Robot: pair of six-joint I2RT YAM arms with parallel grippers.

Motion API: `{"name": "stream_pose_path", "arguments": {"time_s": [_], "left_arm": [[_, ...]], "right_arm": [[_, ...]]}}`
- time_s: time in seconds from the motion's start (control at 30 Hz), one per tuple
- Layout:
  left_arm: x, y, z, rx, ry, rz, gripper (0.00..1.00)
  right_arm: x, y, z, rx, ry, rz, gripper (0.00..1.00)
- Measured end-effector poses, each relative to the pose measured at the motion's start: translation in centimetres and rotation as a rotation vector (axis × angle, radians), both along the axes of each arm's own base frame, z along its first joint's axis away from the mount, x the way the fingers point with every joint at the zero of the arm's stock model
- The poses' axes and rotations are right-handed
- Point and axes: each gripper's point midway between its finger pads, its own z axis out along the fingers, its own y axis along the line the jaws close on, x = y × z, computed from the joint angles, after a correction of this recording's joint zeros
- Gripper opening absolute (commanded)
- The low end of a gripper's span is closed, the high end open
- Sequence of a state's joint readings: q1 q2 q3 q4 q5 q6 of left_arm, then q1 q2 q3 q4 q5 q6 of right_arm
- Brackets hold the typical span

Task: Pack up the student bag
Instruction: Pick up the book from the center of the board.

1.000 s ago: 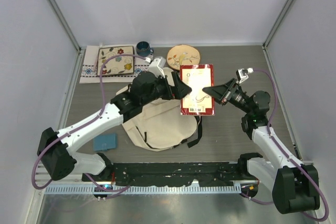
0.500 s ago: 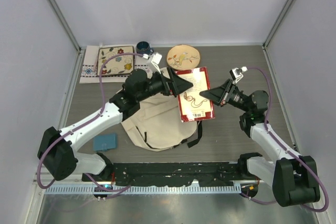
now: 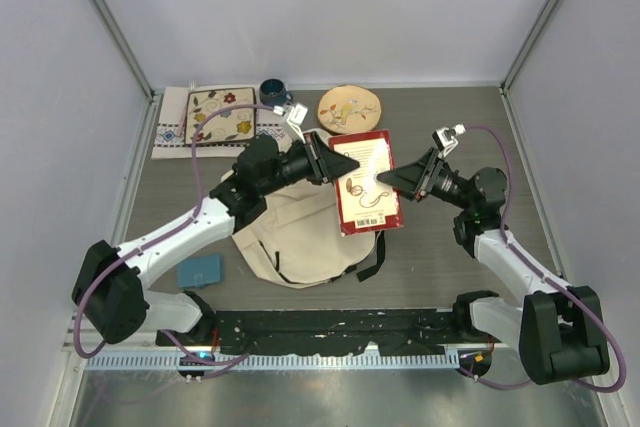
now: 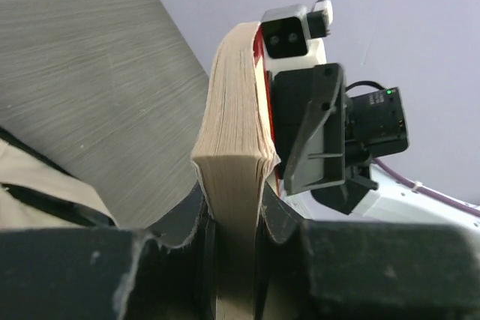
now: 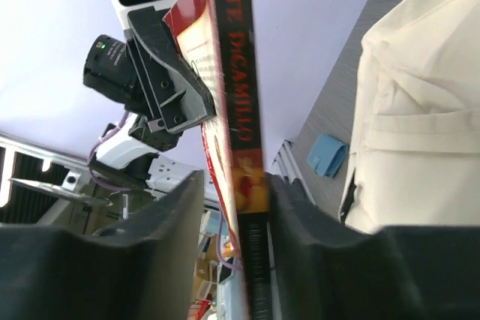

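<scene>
We see the left pincer (image 3: 348, 164) clamped on the book (image 3: 366, 205) above the bag (image 3: 290, 237); the right pincer (image 3: 384, 179) straddles it, grip unclear.

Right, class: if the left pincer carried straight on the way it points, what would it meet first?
The red book, clamped in the left pincer itself; just beyond, probably the right pincer at the book's other edge.

Left pincer (image 3: 350, 164), right pincer (image 3: 382, 179), both clamped.
</scene>
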State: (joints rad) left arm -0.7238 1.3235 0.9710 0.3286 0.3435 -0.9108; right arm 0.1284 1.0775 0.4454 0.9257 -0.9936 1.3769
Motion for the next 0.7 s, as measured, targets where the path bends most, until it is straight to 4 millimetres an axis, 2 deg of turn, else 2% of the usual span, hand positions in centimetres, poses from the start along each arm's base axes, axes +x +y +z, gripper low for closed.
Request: {"name": "stream_pose_path", "arguments": {"time_s": [0.03, 0.13, 0.27, 0.4, 0.47, 0.57, 0.63, 0.7], "left_arm": [[0.1, 0.2, -0.3, 0.006, 0.004, 0.011, 0.00], [0.1, 1.4, -1.8, 0.048, 0.031, 0.065, 0.00], [-0.2, 4.4, -3.1, 0.100, 0.049, 0.188, 0.00], [-0.3, 8.1, -1.8, 0.083, 0.025, 0.339, 0.00], [-0.3, 9.5, -0.8, 0.058, 0.009, 0.400, 0.00], [-0.2, 11.4, 0.4, 0.010, 0.003, 0.488, 0.00], [0.0, 12.5, 0.5, -0.018, 0.018, 0.543, 0.00], [0.1, 13.3, 0.0, -0.041, 0.047, 0.587, 0.00]], "right_arm": [[0.3, 0.0, -0.2, -0.009, 0.009, -0.012, 0.72], [1.5, -0.3, -1.0, -0.065, 0.034, -0.084, 0.81], [2.9, -1.8, -1.3, -0.207, 0.028, -0.250, 0.82], [2.3, -3.0, -1.8, -0.283, 0.023, -0.335, 0.82], [1.7, -3.2, -2.8, -0.292, 0.047, -0.347, 0.82], [0.7, -3.1, -5.3, -0.292, 0.114, -0.346, 0.82], [-0.1, -2.7, -7.0, -0.293, 0.165, -0.341, 0.82], [-0.9, -2.0, -7.7, -0.289, 0.185, -0.333, 0.82]]}}
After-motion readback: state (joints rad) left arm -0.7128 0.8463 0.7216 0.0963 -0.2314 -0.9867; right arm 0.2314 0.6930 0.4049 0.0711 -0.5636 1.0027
